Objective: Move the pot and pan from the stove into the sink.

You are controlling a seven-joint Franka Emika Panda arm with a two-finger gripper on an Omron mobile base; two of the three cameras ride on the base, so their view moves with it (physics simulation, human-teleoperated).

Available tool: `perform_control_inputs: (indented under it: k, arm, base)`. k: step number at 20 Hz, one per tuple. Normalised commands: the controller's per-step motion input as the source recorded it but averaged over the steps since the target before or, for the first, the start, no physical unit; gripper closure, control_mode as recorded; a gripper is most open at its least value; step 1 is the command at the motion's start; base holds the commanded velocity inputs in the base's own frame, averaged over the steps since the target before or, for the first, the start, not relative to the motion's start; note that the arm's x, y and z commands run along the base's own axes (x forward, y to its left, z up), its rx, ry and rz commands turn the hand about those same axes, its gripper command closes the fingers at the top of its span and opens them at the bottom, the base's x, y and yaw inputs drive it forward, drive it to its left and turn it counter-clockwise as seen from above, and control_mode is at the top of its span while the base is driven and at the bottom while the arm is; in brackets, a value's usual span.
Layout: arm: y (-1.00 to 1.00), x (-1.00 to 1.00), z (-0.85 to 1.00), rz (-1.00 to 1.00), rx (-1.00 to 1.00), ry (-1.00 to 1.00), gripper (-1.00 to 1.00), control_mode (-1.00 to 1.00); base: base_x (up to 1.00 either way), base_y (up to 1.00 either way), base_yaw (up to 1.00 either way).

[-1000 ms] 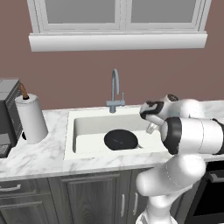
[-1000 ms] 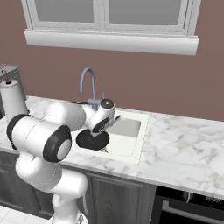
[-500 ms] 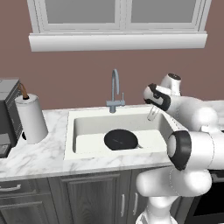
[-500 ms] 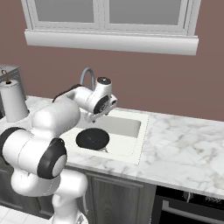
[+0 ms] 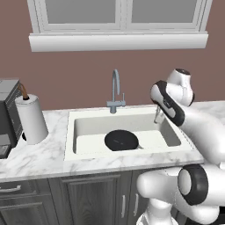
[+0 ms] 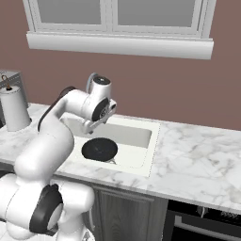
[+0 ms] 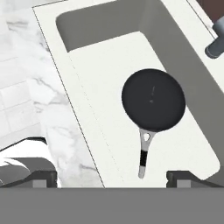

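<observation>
Lifting higher, pincer (image 7: 111,178) above pan (image 7: 153,99)

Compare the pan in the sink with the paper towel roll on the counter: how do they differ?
The pan is black, flat and shallow, lying on the floor of the sink; the paper towel roll is white, tall and upright on the marble counter. The pan has a slim handle; the roll stands on a holder with a brown top. Both are round, and the hand touches neither.

sink (image 5: 83,127) open above, faucet (image 5: 115,90) probably crowding back
</observation>
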Motion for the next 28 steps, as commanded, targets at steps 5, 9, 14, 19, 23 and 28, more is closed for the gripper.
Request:
perform_control_inputs:
  k: [5, 9, 14, 19, 23, 28]
  arm:
    - [0.12, -0.64, 0.14, 0.11, -0.06, -0.29, -1.0, -1.0]
    - [0.11, -0.64, 0.11, 0.09, -0.08, -0.35, -1.0, -1.0]
    - [0.05, -0.73, 0.02, 0.06, -0.11, -0.37, -1.0, -1.0]
    - [0.0, -0.8, 0.0, 0.04, -0.14, -0.36, -1.0, -1.0]
    - [0.0, -0.13, 0.02, 0.0, 0.0, -0.07, -1.0, -1.0]
    - [0.0, -0.03, -0.01, 0.0, 0.0, 0.0, -1.0, -1.0]
  base:
    - [0.0, 0.0, 0.0]
    - [0.0, 0.0, 0.0]
    - [0.0, 0.0, 0.0]
    - [0.0, 0.0, 0.0]
    - [0.0, 0.0, 0.0]
    - [0.0, 0.0, 0.0]
